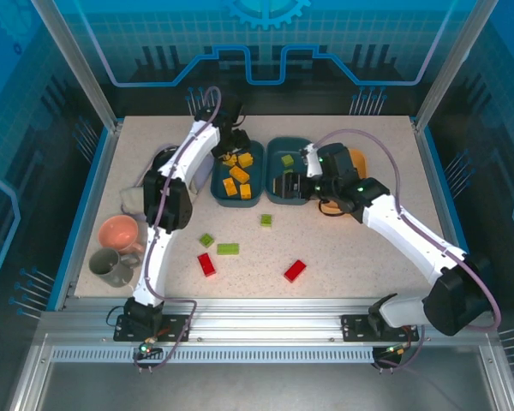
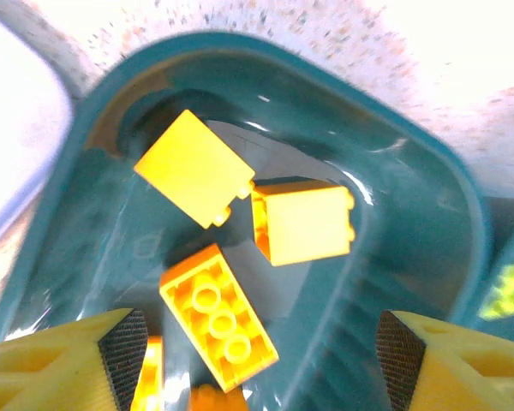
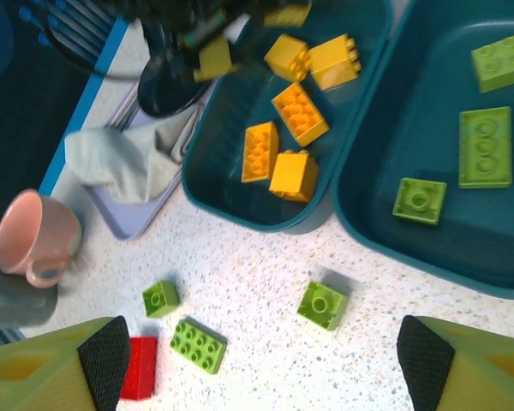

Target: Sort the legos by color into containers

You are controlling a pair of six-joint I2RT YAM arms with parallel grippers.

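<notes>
Left hand is wide open with nothing between its fingers, hanging over the left teal tray. Straight under it are three orange-yellow bricks in full view, with two more cut off at the frame edge nearest the hand. Right hand is also wide open and empty, above the right teal tray. Ahead of it on the one side is the left teal tray, holding five orange-yellow bricks. On the other side, under the hand, is the right teal tray, holding three lime green bricks, one studs up and two upside down, all apart from each other. The two trays sit edge to edge. The pale orange tray lies beyond the right teal tray, mostly hidden by the right arm, so I can't tell its contents. Loose on the worktop: one green just ahead of the gap between the right hand's fingers, two greens toward the finger on the pink cup side, and a red brick just beside that finger. A second red brick lies behind the right hand, toward the bases.
</notes>
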